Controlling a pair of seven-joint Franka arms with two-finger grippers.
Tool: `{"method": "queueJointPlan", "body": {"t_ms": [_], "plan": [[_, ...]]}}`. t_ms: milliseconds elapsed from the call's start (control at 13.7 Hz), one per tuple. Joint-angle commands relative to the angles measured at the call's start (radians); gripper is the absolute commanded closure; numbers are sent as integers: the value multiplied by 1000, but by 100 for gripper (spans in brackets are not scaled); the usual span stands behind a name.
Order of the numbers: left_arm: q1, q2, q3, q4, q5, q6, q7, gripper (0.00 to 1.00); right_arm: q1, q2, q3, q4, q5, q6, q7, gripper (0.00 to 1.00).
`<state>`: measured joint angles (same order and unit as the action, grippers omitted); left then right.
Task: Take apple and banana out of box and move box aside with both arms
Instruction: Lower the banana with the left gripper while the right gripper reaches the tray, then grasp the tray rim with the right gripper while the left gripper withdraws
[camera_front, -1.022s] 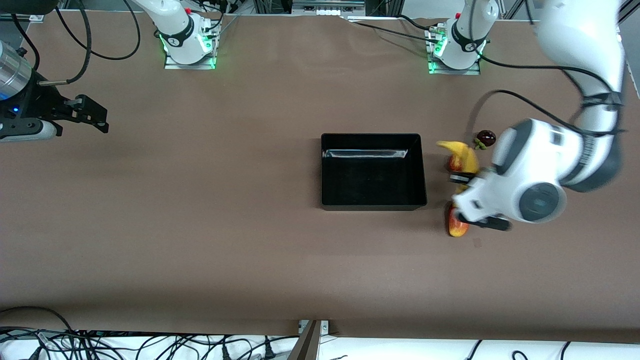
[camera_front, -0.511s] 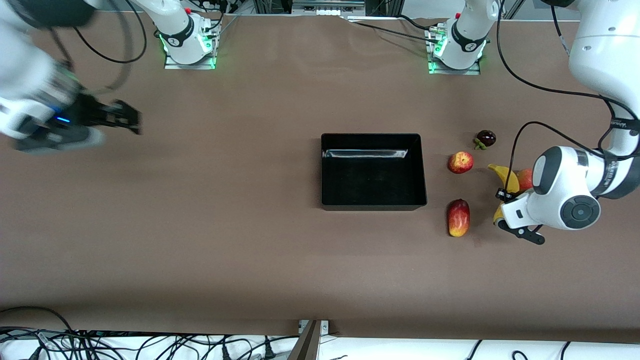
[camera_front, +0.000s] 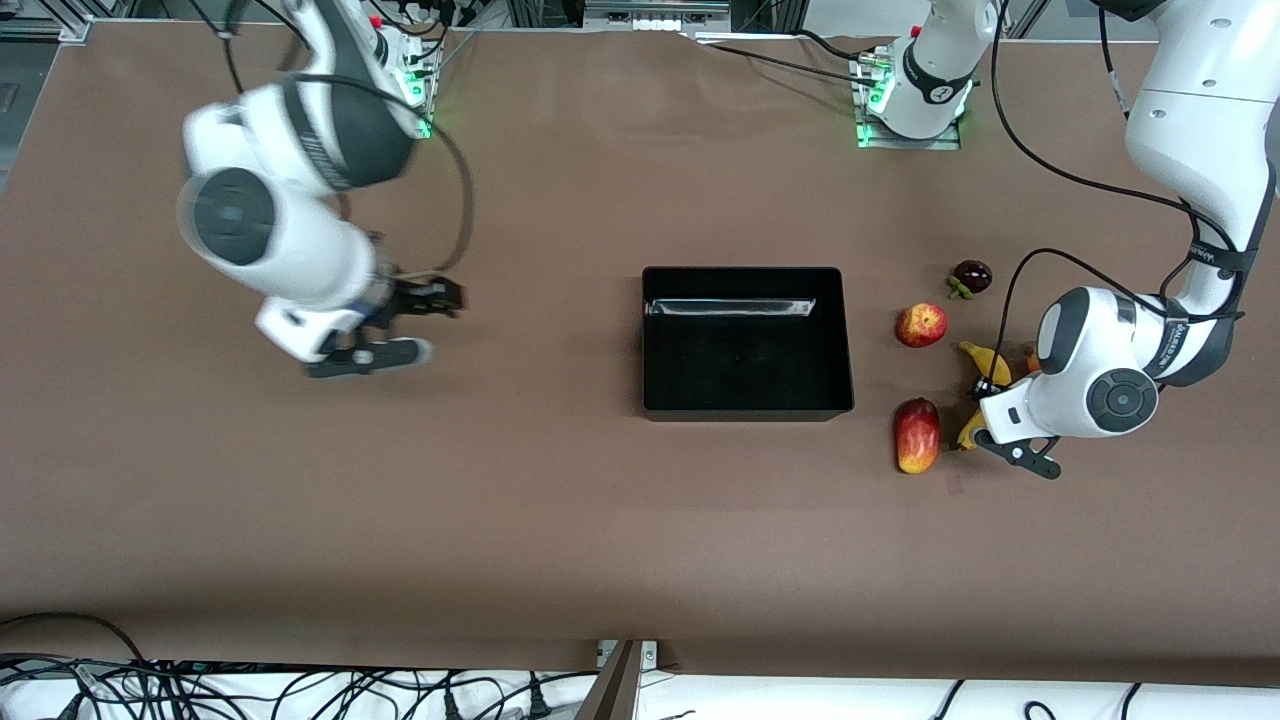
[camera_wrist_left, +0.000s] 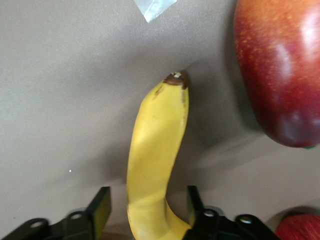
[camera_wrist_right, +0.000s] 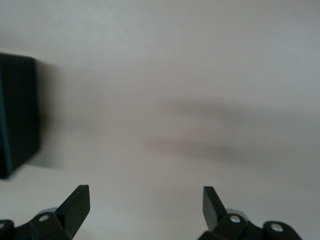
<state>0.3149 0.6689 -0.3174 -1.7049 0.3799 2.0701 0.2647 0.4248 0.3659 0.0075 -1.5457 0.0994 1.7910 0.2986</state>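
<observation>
Front view, box: I saw the box empty at mid-table, not yet shifted as far as I could judge.
Front view, fruit: the apple lay on the table beside the box, toward the left arm's end; the banana lay just past it, partly under the left wrist. A mango-like fruit sat nearer the camera, a dark fruit farther.
Front view, right gripper: over bare table toward the right arm's end, well apart from the box.
Left wrist view: the left gripper stood parted either side of the banana, gaps showing, so I read it as let go, lying on the table.
Right wrist view: fingers spread wide, nothing between; box corner in sight.
Progress: both fruits out; I judged only the two-arm box move remained.
</observation>
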Motion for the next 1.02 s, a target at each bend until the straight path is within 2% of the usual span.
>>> {"method": "queueJointPlan", "body": {"t_ms": [0, 146, 292, 438, 511, 657, 730, 876, 949], "plan": [[10, -122, -63, -2, -30, -109, 14, 0, 109, 82, -6, 18, 26, 111, 169, 0], [6, -190, -123, 72, -74, -245, 2, 0, 182, 140, -6, 16, 28, 198, 255, 0], [4, -198, -170, 227, -91, -451, 4, 0, 221, 192, -6, 16, 32, 276, 309, 0], [4, -210, -204, 351, -160, -659, -10, 0, 284, 247, -6, 19, 51, 359, 330, 0], [4, -230, -204, 399, -174, -707, -18, 0, 317, 271, -7, 22, 48, 396, 342, 0], [-8, -322, -193, 404, -184, -726, -36, 0, 331, 283, -6, 24, 39, 406, 372, 0], [-32, -369, -154, 387, -211, -737, -83, 0, 353, 289, -7, 25, 40, 407, 378, 0], [-138, -483, 34, 294, -338, -710, -252, 0, 379, 301, -9, 25, 27, 442, 386, 2], [-193, -536, 117, 248, -366, -671, -298, 0, 382, 320, -9, 25, 13, 467, 386, 3]]}}
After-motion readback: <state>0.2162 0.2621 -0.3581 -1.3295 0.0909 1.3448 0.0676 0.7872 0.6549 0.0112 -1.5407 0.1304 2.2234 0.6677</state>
